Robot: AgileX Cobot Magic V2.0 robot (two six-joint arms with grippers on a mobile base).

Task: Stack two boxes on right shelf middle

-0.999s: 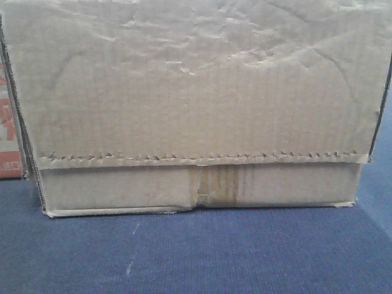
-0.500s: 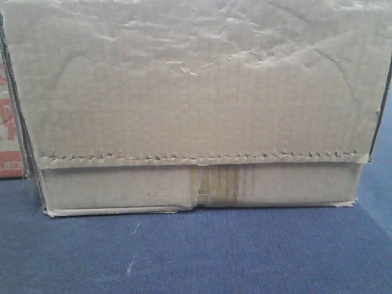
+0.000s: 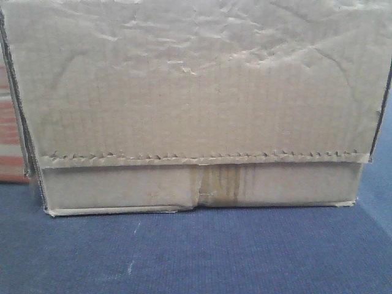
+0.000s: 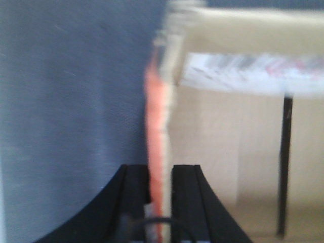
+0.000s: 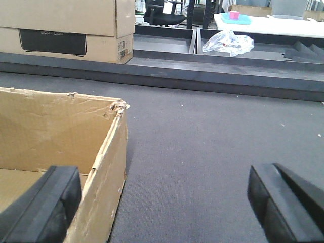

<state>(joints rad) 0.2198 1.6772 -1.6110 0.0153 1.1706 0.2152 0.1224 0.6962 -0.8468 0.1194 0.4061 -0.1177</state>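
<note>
Matt cardbd box (image 3: 110, 187), wrinkled tape (image 3: 196, 73)

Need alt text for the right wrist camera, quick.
An open brown cardboard box with a torn corner sits lower left on grey carpet. The right gripper is open, fingers at the bottom corners. Stacked cartons stand in the background, upper left.
</note>
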